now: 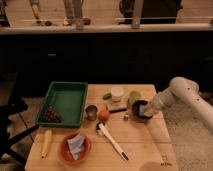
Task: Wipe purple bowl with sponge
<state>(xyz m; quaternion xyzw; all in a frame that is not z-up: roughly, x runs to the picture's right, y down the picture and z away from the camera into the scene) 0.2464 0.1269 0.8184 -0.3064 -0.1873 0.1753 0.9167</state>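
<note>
The purple bowl (138, 112) sits at the right side of the wooden table (140, 150), dark and round. My gripper (146, 108) comes in from the right on a white arm (177, 92) and reaches into the bowl. A pale, bluish sponge (143, 109) shows at the gripper's tip, inside the bowl.
A green tray (67, 100) with dark grapes (50, 115) is at left. An orange plate (74, 147) holds a crumpled wrapper. A banana (46, 142), metal cup (91, 111), orange fruit (103, 115), white cup (117, 93), green cup (134, 96), lime (107, 95) and white-handled utensil (112, 140) lie around.
</note>
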